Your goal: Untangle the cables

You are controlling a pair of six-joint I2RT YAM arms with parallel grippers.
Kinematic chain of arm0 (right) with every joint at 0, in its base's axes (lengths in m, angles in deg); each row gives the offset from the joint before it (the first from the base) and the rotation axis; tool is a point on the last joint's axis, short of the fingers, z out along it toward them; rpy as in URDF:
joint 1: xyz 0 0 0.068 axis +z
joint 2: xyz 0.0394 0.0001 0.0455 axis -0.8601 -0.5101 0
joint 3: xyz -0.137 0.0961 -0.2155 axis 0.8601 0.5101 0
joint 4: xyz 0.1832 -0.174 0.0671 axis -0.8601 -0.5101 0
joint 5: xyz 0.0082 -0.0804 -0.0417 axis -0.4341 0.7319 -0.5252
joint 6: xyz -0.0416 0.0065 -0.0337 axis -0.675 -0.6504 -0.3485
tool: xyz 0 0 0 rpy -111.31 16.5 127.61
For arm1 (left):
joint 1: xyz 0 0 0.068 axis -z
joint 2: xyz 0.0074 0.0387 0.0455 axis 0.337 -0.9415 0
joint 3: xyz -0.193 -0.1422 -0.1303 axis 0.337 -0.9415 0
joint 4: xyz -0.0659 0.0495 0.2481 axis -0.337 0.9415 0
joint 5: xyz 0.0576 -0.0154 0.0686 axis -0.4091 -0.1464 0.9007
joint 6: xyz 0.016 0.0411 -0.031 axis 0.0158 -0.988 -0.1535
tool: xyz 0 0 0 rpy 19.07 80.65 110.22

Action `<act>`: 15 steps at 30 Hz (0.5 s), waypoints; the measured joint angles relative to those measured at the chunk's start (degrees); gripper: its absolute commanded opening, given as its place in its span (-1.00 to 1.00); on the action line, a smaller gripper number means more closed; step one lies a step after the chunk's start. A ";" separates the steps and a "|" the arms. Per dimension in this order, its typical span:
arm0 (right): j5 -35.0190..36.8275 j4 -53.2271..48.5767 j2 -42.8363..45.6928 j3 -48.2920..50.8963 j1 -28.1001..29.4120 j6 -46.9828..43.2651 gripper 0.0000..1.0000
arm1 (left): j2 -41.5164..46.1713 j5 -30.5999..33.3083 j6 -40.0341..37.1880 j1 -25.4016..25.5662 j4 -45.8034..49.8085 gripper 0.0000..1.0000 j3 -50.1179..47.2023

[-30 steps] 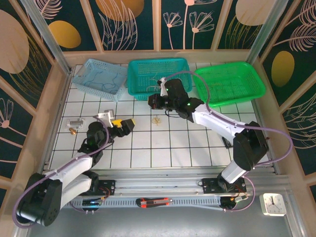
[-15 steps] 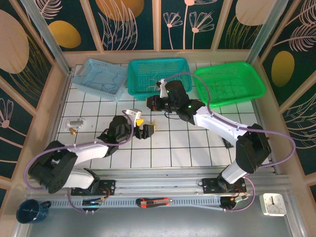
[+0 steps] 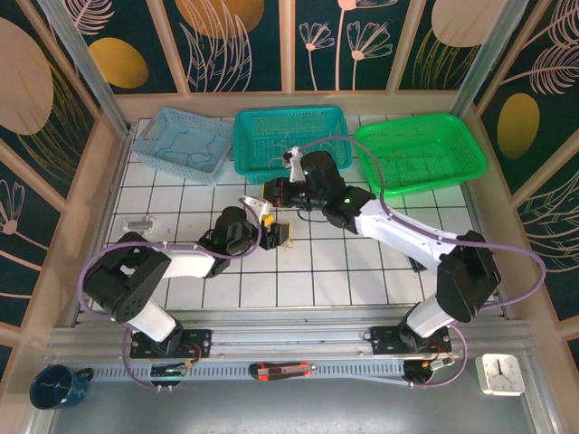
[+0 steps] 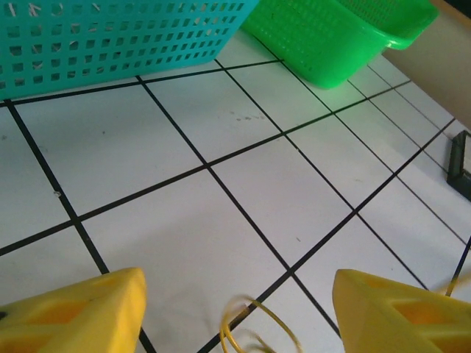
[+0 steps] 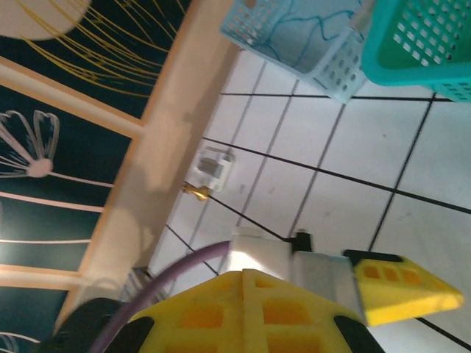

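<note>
Both arms carry white link shells and black joint housings: left arm [image 3: 190,262], right arm [image 3: 398,226]. A lilac cable [image 3: 543,265] runs along each. The right arm shows a green indicator light [image 3: 345,191]. The left gripper [image 4: 235,315] has yellow fingers [image 4: 73,312] with rectangular recesses.

— What's your tabletop [image 4: 287,191] like?
— You've got smooth white tiles, faintly shiny. The green basket [image 4: 331,37] is glossy plastic, the teal basket [image 4: 110,44] perforated plastic; the yellow jaws look matt, probably plastic.
</note>
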 measured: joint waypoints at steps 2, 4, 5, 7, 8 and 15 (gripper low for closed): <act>-0.15 1.14 1.64 -0.02 0.00 1.09 -1.00 | -1.31 -0.20 0.26 0.11 -1.31 0.19 0.00; -0.17 2.32 3.02 -0.24 0.00 1.79 -1.00 | -2.47 -0.52 0.52 0.22 -2.71 0.21 -0.02; -0.17 2.82 3.56 -0.57 0.00 2.01 -1.00 | -2.91 -0.90 0.74 0.28 -3.34 0.23 -0.09; -0.28 3.28 4.17 -1.36 0.00 2.45 -1.00 | -3.13 -1.31 1.18 0.31 -4.44 0.25 -0.57; -0.31 3.52 4.26 -1.81 0.00 2.62 -1.00 | -3.10 -1.31 1.40 0.31 -5.22 0.26 -1.09; -0.28 3.87 4.31 -2.75 -0.37 2.60 -1.00 | 0.31 -0.37 1.70 0.31 -5.86 0.33 -5.09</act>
